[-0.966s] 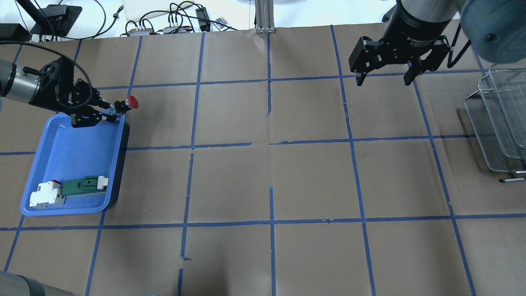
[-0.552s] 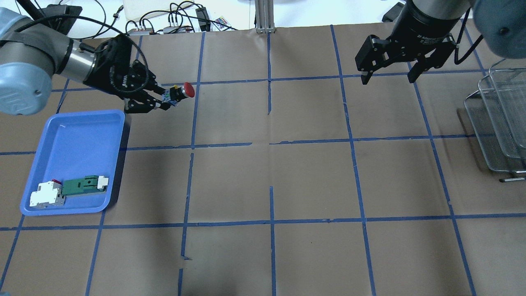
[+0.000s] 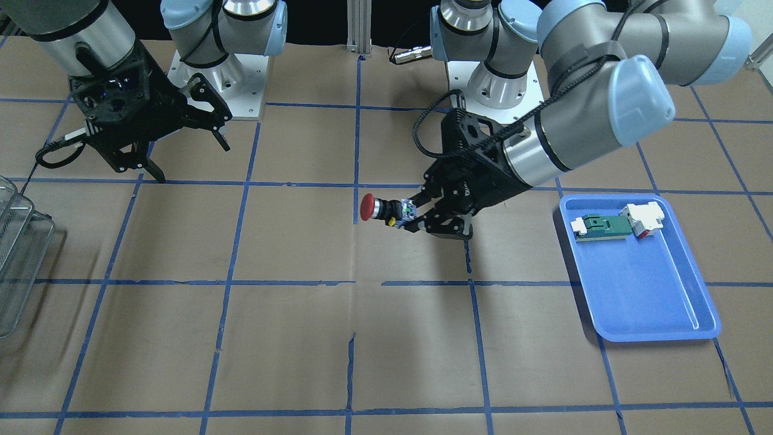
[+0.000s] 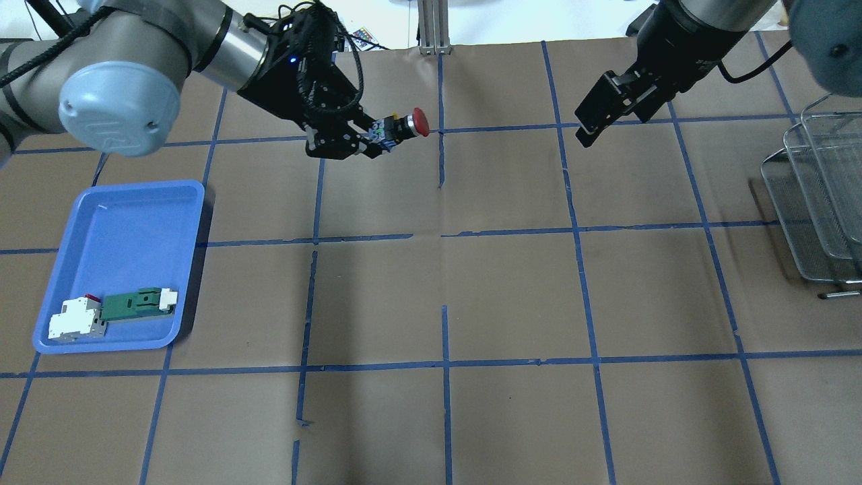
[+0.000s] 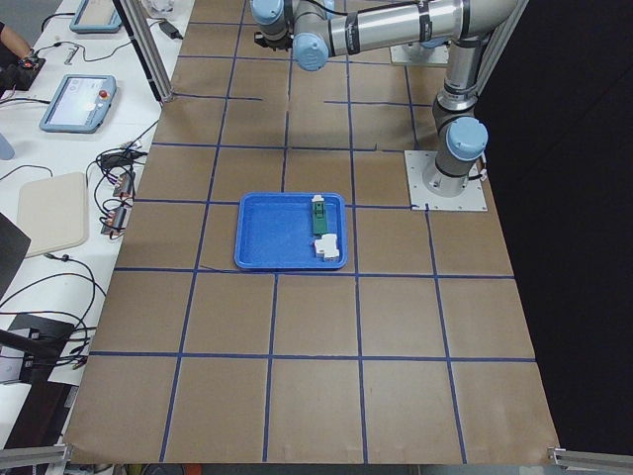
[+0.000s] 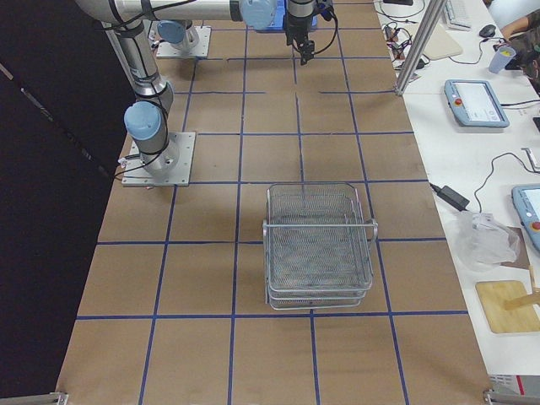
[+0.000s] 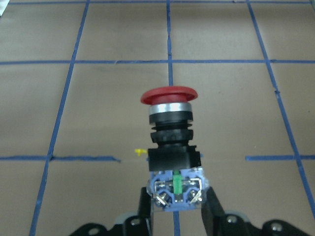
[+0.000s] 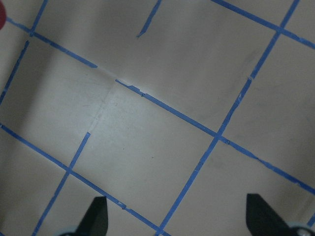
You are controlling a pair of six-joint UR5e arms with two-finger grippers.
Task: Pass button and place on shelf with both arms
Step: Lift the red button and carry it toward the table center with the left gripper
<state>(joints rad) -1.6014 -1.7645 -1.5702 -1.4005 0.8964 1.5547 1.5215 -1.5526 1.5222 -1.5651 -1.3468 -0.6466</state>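
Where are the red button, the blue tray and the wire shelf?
red button (image 7: 170,130): left wrist view, on its black ribbed body.
blue tray (image 4: 124,249): overhead view, on its bare floor.
wire shelf (image 6: 316,245): right side view, on the top tier's mesh.

Table in brown paper, gridded with blue tape.

The table (image 4: 512,289) carries a blue tray (image 4: 128,236) toward the robot's left end and the wire-mesh shelf (image 6: 319,245) toward its right end, the two well apart. Each sits flat on the paper, straddling tape lines. Two pale mounting plates (image 3: 247,90) (image 5: 420,193) are fixed along the robot's side. A thin dark bar (image 4: 838,294) by the shelf's corner is probably part of its frame.
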